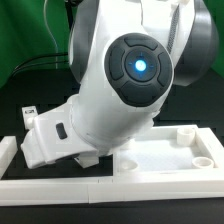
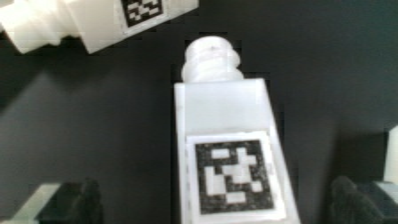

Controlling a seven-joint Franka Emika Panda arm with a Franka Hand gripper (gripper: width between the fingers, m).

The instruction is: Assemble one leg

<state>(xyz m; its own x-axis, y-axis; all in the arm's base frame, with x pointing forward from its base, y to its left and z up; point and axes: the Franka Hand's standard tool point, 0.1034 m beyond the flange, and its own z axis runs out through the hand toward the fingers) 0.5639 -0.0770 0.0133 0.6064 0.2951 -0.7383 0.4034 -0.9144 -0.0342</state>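
I am holding my tool (image 2: 214,200) open. Its two dark fingertips (image 2: 63,200) are standing one on each side of the leg (image 2: 222,130), and a strip of black table (image 2: 89,120) is showing in each gap, so I am not touching it. The leg is lying flat on the table between the fingertips. Its square tag sticker (image 2: 231,175) is facing my wrist camera, and its narrower neck (image 2: 214,60) is pointing away from the fingertips. A second leg (image 2: 89,25) is lying beyond the neck end, off to one side and apart from the first.

In the exterior view my arm (image 1: 140,70) is filling most of the picture and hiding the tool and the leg. Behind the arm, a flat white panel (image 1: 185,150) with round holes is lying toward the exterior view's right. A long white rail (image 1: 100,187) is running along in front of the panel.
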